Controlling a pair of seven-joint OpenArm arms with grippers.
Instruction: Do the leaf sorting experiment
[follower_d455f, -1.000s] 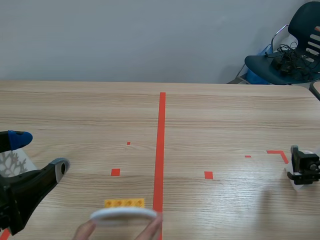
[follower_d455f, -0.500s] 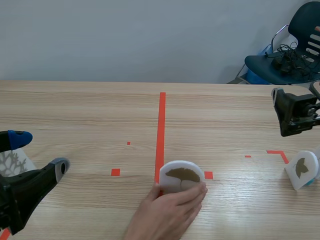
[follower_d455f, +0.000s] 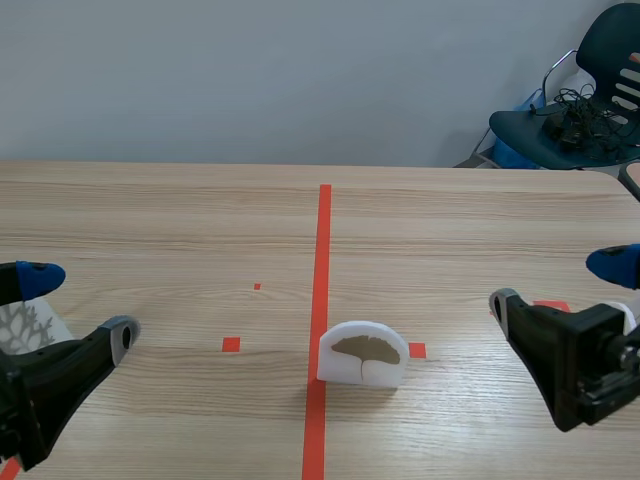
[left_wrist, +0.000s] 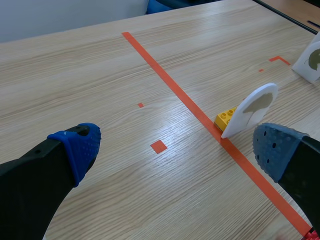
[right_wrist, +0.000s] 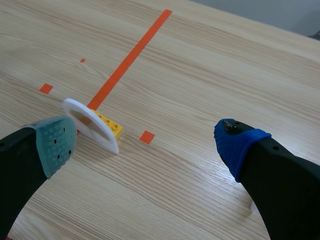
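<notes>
Everything here is placed from the ginkgo leaf card (follower_d455f: 363, 352), a white half-round plate with a brown fan-shaped leaf on its face. It stands upright on the wooden table (follower_d455f: 180, 220), its left edge on the long orange-red tape line.

Far to the card's left, at the table's near edge, lies a white piece with a grey branching pattern (follower_d455f: 22, 325), only partly in view. Just beside that piece is the left gripper (follower_d455f: 85, 305). Its fingers are spread wide with nothing between them, and the card is well ahead of it.

Touching the card's back is a yellow studded brick (right_wrist: 111, 127), seen only from the wrist cameras.

To the card's right, nearer to it than the left one, the right gripper (follower_d455f: 550, 283) hangs low over the table, its fingers also wide apart and empty.

Farther right of the card, near the table's edge, a second leaf card (left_wrist: 312, 57) stands upright. Beyond the table on that side is a dark chair (follower_d455f: 590, 100) with black cables heaped on its seat.
</notes>
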